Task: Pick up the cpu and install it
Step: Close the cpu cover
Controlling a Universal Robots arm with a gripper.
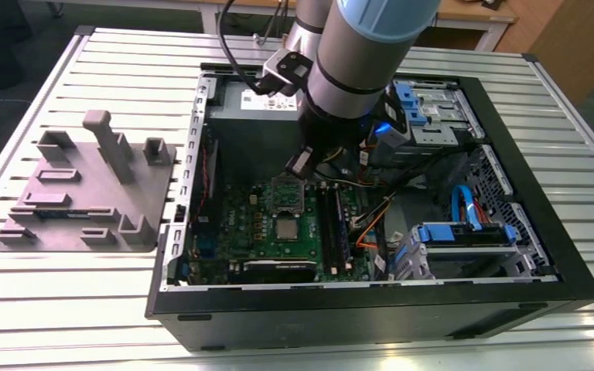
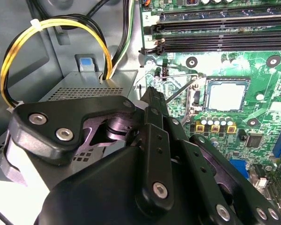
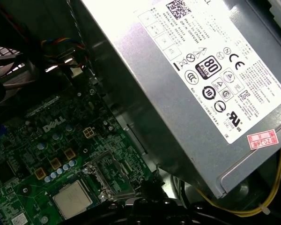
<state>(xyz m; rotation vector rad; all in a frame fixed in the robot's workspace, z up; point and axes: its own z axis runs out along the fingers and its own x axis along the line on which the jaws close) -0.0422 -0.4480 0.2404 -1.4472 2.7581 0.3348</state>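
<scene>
Exterior view first: we see the small square silver-topped cpu (image 1: pixel 288 229) lying flat on the green motherboard (image 1: pixel 237 232) inside the open black computer case (image 1: pixel 544 255) on the slatted metal tabletop (image 1: pixel 70 309), with our gripper (image 1: pixel 302 166) hanging just above the board, near it. In both wrist views the cpu (image 2: pixel 226 96) (image 3: pixel 72 199) sits in its socket frame beside the raised wire lever (image 2: pixel 180 89), so we judge seating done and securing still open. Our jaws look closed together, gripping nothing.

Slatted table (image 1: pixel 544 116) — computer case (image 1: pixel 380 313), grey fixture (image 1: pixel 90 193)
</scene>
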